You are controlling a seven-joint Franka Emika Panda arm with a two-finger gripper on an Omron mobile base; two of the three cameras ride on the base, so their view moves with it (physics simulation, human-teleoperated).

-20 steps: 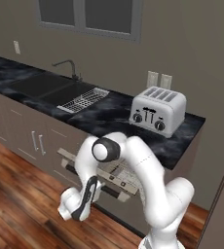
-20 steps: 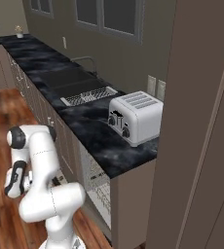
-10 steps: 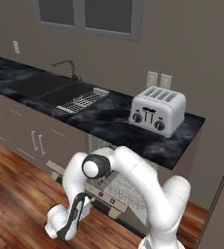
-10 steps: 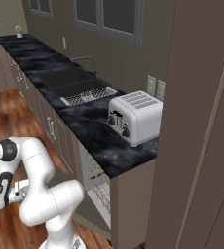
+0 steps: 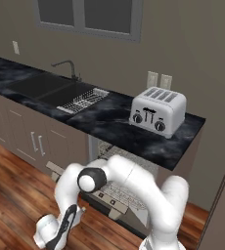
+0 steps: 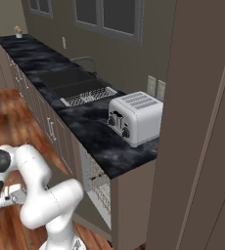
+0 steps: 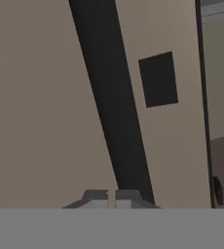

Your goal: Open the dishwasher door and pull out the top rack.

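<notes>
The dishwasher door (image 5: 115, 204) hangs partly lowered under the counter, its edge strip of small dark buttons facing up. Behind it, white wire of the top rack (image 5: 106, 150) shows inside the cavity, and the rack (image 6: 96, 177) also appears through the open side. My arm bends down to the lower left, with the hand (image 5: 53, 235) near the floor in front of the door. In the hand view my gripper (image 7: 115, 197) is nearly shut, with a narrow gap between its tips. The door's taupe outer face (image 7: 41, 107) lies just ahead, and the dark bar handle (image 7: 111, 97) runs diagonally up from the tips.
A silver toaster (image 5: 157, 111) stands on the black marble counter (image 5: 100, 124) above the dishwasher. A sink (image 5: 51, 88) with a wire drainer (image 5: 82, 100) lies to the left. Cabinet doors (image 5: 33, 141) flank the dishwasher. A tall cabinet wall (image 6: 202, 146) closes the right. Wood floor (image 5: 11, 195) lies in front.
The hand has swung down and left toward the floor, and the door has dropped further open with it. The jaws have nearly closed.
</notes>
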